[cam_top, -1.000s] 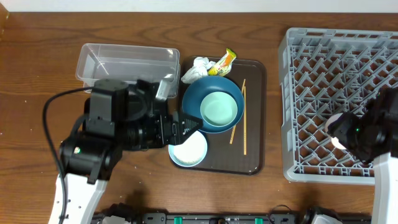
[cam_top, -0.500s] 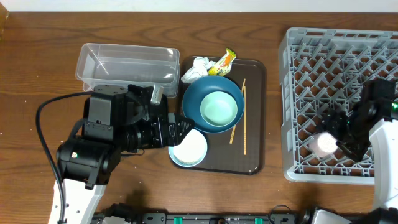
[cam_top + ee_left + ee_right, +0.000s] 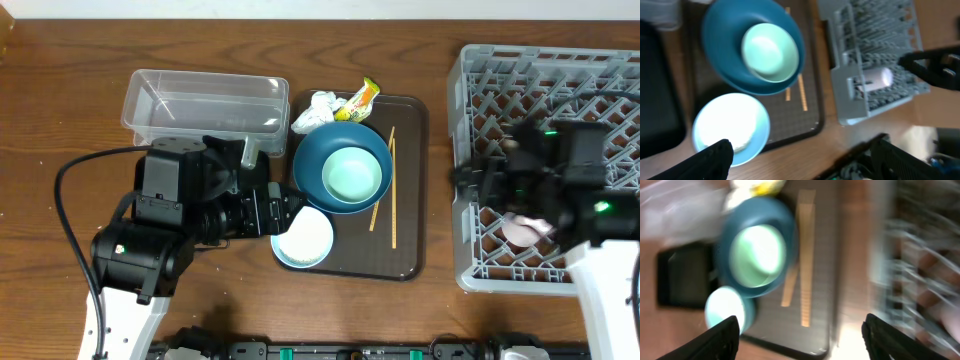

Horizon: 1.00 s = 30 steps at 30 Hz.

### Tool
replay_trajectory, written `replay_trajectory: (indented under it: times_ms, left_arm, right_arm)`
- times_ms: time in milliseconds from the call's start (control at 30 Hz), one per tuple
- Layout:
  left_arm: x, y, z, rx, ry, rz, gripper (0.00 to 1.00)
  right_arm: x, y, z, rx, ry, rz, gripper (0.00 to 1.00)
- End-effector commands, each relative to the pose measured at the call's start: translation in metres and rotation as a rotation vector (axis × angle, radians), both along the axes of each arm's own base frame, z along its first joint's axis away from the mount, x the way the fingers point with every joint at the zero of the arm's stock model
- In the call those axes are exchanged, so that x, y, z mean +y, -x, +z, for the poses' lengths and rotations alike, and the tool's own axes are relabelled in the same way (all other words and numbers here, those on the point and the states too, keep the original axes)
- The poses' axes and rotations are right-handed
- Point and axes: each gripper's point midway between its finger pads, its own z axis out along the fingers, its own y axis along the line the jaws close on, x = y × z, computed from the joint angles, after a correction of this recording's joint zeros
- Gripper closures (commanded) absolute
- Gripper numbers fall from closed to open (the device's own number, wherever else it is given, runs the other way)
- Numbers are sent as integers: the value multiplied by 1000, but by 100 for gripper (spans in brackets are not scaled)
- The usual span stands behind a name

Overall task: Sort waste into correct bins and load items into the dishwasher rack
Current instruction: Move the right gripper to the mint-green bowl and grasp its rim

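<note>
The dark-blue bowl [image 3: 338, 150] holds the mint-green bowl [image 3: 353, 172] on the brown tray [image 3: 410, 240]. The white bowl [image 3: 303, 240] sits at the tray's front left, the chopsticks [image 3: 392, 190] to the right. The tissue [image 3: 315, 110] and yellow-green wrapper [image 3: 358, 100] lie at the tray's back edge. The pink cup [image 3: 520, 230] lies in the grey rack [image 3: 560, 90]. My left gripper [image 3: 290, 205] [image 3: 805, 160] is open and empty beside the white bowl. My right gripper [image 3: 475, 180] [image 3: 802, 337] is open and empty over the rack's left edge. Rice can be made out in the white bowl.
The clear tub [image 3: 200, 100] stands behind my left arm. A black bin [image 3: 685, 277] lies left of the tray, hidden under my left arm in the overhead view. Bare wooden table [image 3: 60, 120] lies at the far left.
My right gripper let go of the pink cup in the rack and swung left toward the tray. My left arm has barely moved.
</note>
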Motion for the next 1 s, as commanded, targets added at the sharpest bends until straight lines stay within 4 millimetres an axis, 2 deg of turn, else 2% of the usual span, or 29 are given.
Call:
replay_trajectory:
  times_ms: [0,167,267,400,533,633,733,767,900,967]
  left_arm:
    - [22,-7,-2,-21,-102,106,10]
    - [40,-2,-3,-21,-177,176,10]
    - [53,4,-3,-20,-236,218,9]
    - [72,13,-4,-25,-315,278,9]
    - [81,20,-3,-31,-348,302,9]
    - [82,23,-6,-14,-355,299,9]
    - [82,24,-8,-4,-359,298,9]
    - [82,24,-8,-3,-359,297,9]
    - [82,24,-8,-3,-359,298,9]
    - [82,24,-8,-4,-359,298,9]
  right_arm:
    - [44,4,8,-62,33,144,25]
    - [87,-12,-14,-105,186,180,28]
    - [103,-36,-34,-137,273,154,30]
    - [117,-62,-70,-119,303,149,32]
    - [109,-81,-117,-59,389,100,35]
    - [113,-82,-142,-8,387,120,37]
    - [123,-76,-157,42,352,161,51]
    - [126,-73,-161,54,342,173,56]
    - [132,-68,-169,79,330,199,62]
    - [132,-68,-169,77,333,198,68]
